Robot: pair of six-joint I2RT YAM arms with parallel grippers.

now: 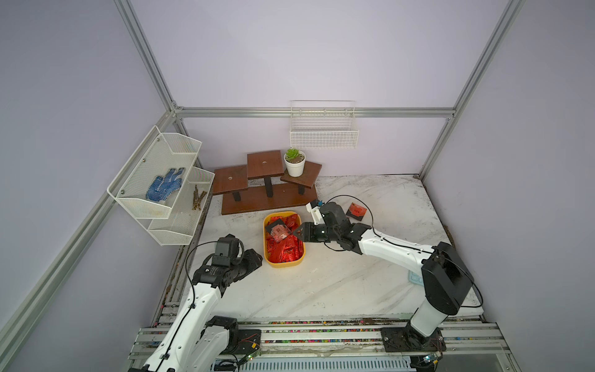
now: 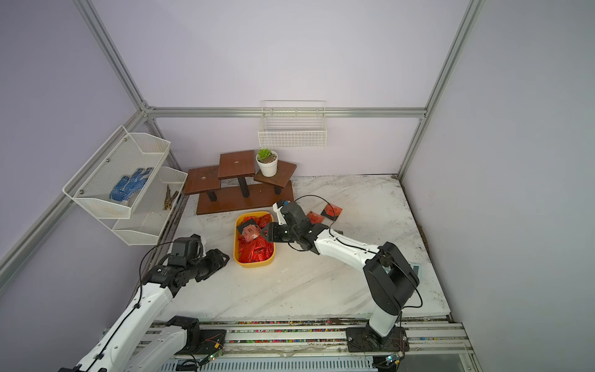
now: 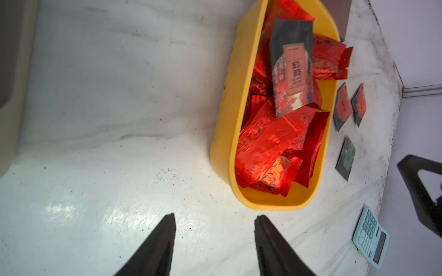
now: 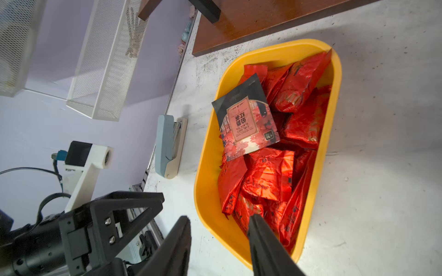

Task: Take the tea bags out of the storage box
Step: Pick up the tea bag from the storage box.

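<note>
Tea bags (image 4: 267,176) mostly lying heaped in the storage box (image 1: 285,264) at mid-frame in both top views, a few packets (image 2: 331,211) already out on the counter (image 1: 322,283) to its right. Going in for another: right claw (image 4: 220,217) hovering half-spread, empty, over the box's right rim; left claw (image 3: 215,215) idling open at lower left. Next, probably lowering onto the black packet (image 4: 246,124) and pinching.

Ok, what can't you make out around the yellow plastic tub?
- Count of shiny red foil sachets in the shallow yellow plastic tub: upper ones cover lower, every view.
- Pale blue calculator: top view, mostly behind the right arm.
- Print on the square black packets outside the tub: blurred in left wrist view, tiny from above.
</note>
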